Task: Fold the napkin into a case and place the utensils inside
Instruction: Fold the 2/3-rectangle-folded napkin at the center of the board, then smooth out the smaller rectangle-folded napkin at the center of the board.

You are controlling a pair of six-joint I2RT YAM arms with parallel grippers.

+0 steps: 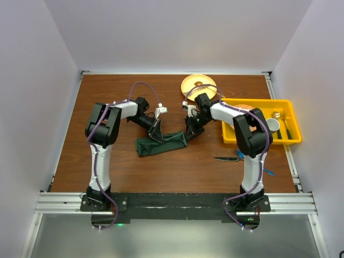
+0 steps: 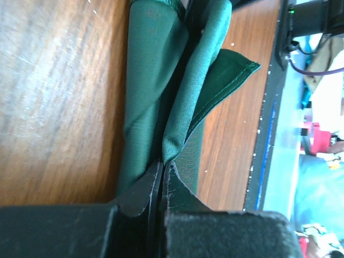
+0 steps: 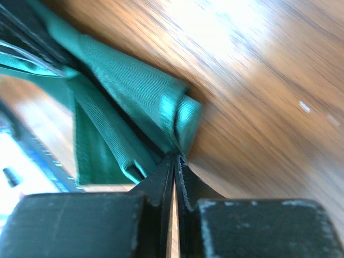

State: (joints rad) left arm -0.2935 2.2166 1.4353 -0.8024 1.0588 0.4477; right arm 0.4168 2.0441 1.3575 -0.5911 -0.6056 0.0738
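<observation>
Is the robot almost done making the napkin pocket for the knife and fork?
Not yet. The napkin is already folded into a long narrow strip. Left jaws and right jaws are shut on it. The knife and blue fork lie on the table, not yet inside.

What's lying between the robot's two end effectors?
The dark green napkin, a long bunched strip, pinched by the left end effector and the right end effector. The top view shows it.
</observation>
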